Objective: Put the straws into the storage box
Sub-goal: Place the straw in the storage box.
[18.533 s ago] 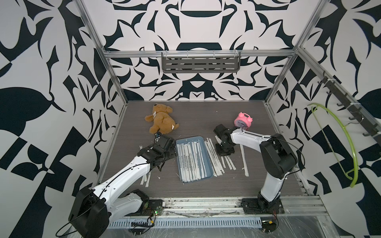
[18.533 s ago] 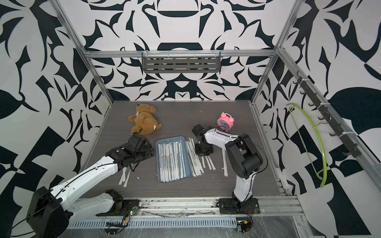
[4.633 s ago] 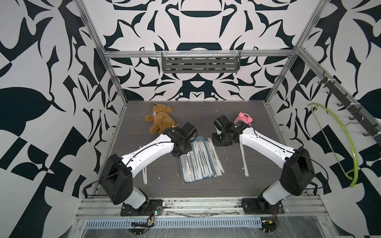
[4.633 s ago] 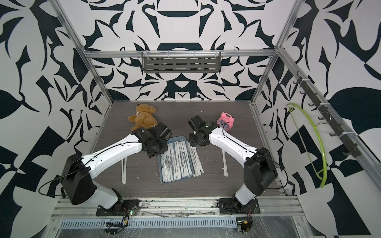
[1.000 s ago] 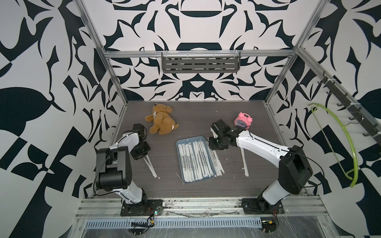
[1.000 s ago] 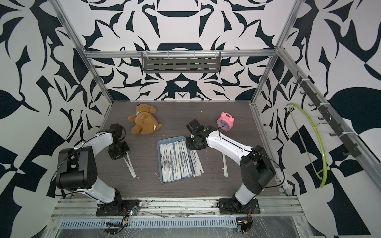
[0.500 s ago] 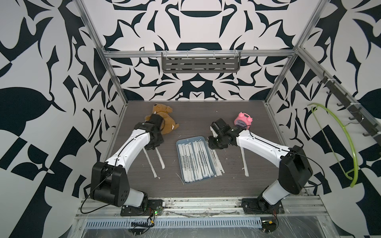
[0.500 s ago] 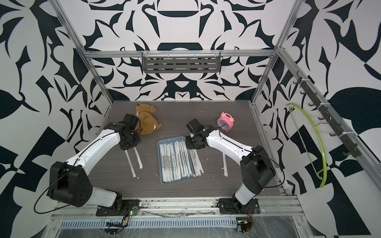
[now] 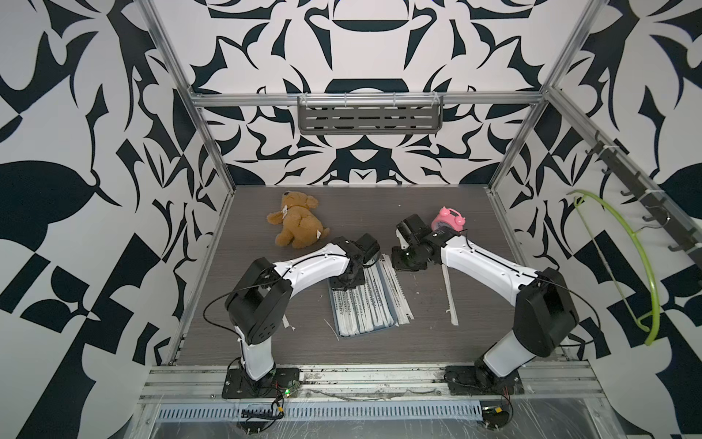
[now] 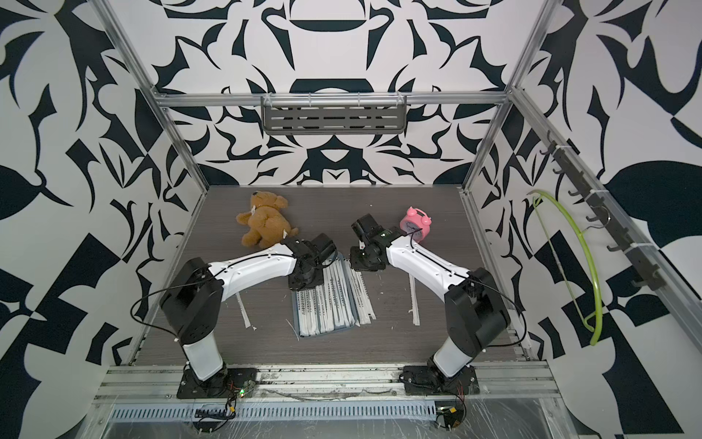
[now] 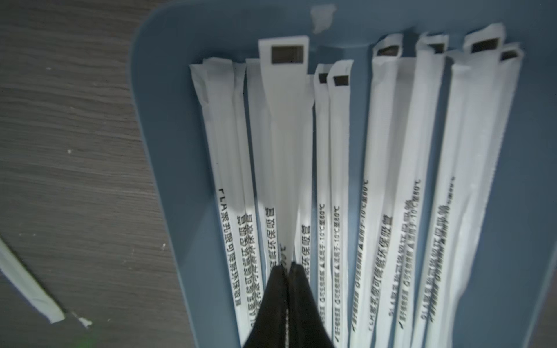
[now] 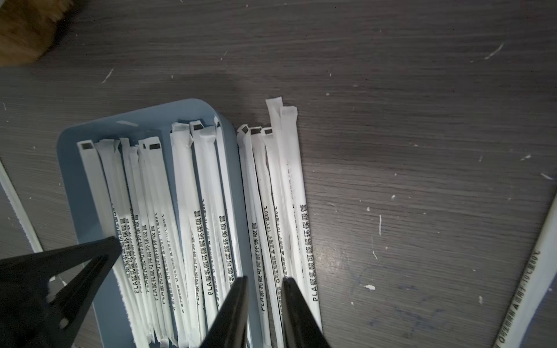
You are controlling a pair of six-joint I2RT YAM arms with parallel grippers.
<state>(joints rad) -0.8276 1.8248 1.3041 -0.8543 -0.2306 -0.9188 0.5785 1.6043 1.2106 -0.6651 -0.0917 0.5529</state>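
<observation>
A brown teddy bear (image 9: 297,224) lies on its side on the dark wood-grain tabletop (image 9: 361,205), toward the far left corner. A pink twin-bell alarm clock (image 9: 450,220) stands toward the far right corner, well apart from the bear. Both show in both top views. The right wrist view shows small white paper scraps (image 12: 379,224) scattered over the tabletop. On the back wall a grey slotted shelf (image 9: 370,116) hangs from the aluminium frame rail. On the right wall a lime-green hanger (image 9: 655,302) hangs from a dark rail of hooks (image 9: 645,194). The walls carry a bold black-and-white pattern.
</observation>
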